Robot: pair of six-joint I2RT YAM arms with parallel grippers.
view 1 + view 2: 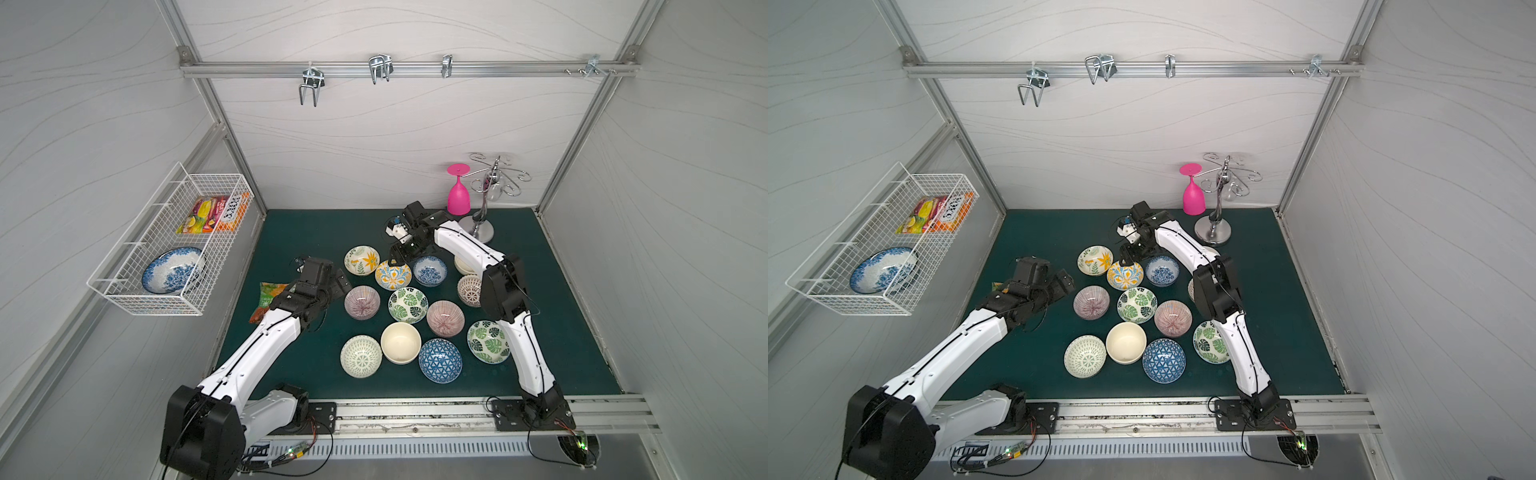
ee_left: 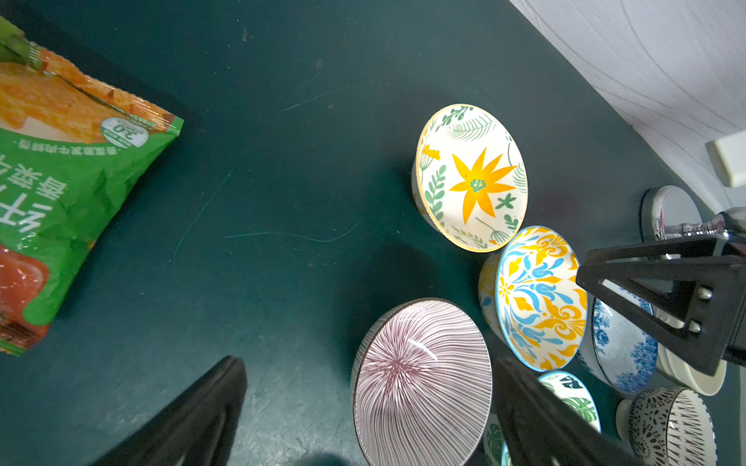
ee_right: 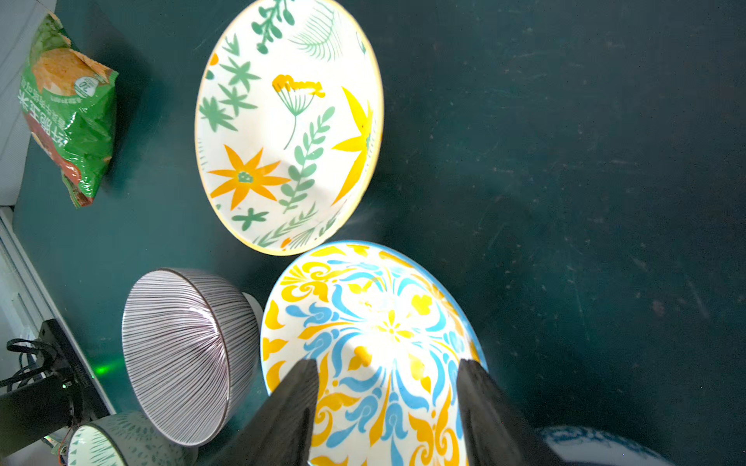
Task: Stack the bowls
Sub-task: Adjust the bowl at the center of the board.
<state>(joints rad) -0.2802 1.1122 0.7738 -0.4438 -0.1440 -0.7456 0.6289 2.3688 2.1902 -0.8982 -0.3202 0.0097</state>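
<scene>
Here, the bowls (image 1: 408,305) sit in a loose cluster at the centre of the green tabletop (image 1: 299,232), most of them mouth-up and several touching rim to rim. The blue-triangle bowl (image 1: 440,360), lower in the frame, lies mouth-up. The right tool (image 1: 392,262) hangs just over the yellow-and-blue bowl (image 1: 393,274) near the top of the cluster. That bowl sits between the flower bowl (image 1: 362,260) on its left and a blue-floral bowl (image 1: 430,271) on its right. In the right wrist view the right tool's fingers (image 3: 290,403) stand partly spread over the bowl's painted inside and pinch nothing. Whether they touch it I cannot tell. The left tool (image 2: 367,361) is spread wide and empty, just left of the cluster beside a pink-striped bowl (image 2: 420,383). A snack bag (image 1: 270,299) lies further left. At the left of the frame a wire basket (image 1: 137,297) on the wall holds a blue-and-white dish (image 1: 170,270).
</scene>
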